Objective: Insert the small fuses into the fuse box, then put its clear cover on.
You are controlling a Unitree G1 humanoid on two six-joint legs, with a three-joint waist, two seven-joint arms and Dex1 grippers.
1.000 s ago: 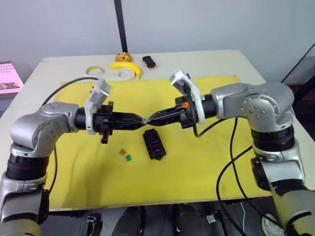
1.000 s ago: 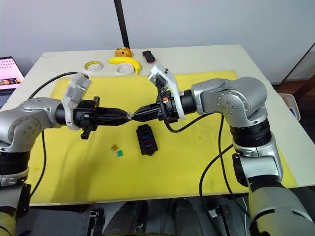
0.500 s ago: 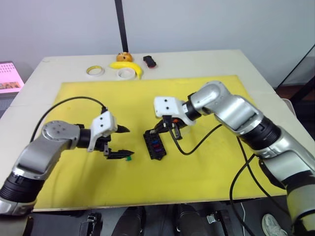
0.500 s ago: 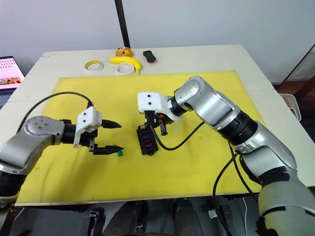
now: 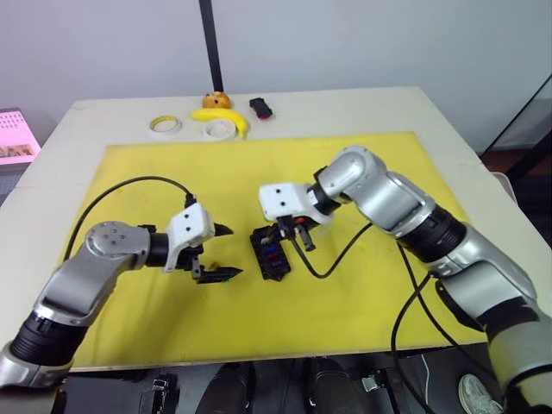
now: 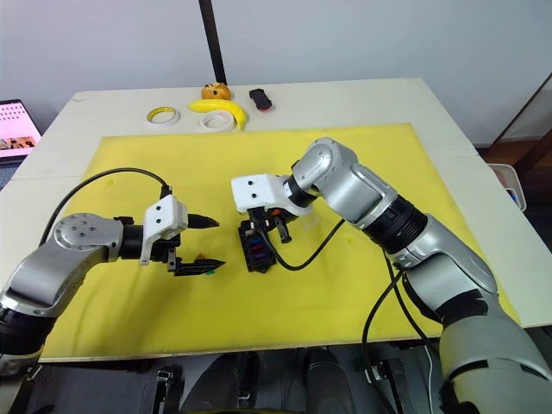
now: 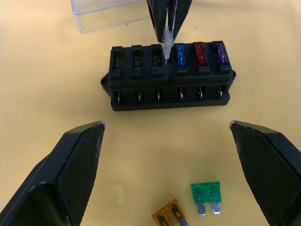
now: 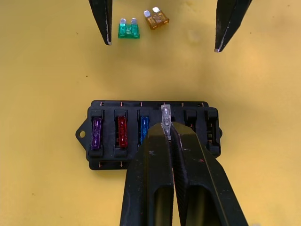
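The black fuse box (image 7: 169, 89) lies on the yellow mat (image 5: 345, 302), with blue (image 7: 181, 54), red (image 7: 200, 52) and purple (image 7: 219, 52) fuses seated in one row. My right gripper (image 8: 169, 129) is shut on a grey fuse (image 8: 165, 116), its blades at the slot beside the blue one. My left gripper (image 5: 222, 252) stands open just left of the box, with nothing between its fingers. A green fuse (image 7: 205, 194) and a yellow fuse (image 7: 168, 218) lie loose on the mat in front of it. The clear cover (image 7: 108, 12) rests beyond the box.
At the table's far edge are two tape rolls (image 5: 166, 125) (image 5: 220, 129), a banana (image 5: 221, 116), an orange ball (image 5: 216, 99) and a small black-and-red object (image 5: 260, 107). A black pole (image 5: 207, 43) rises behind them. A screen (image 5: 15, 138) sits at the far left.
A second ago both grippers met tip to tip above the mat. The right one has since come down onto the fuse box with the grey fuse; the left has dropped and opened.
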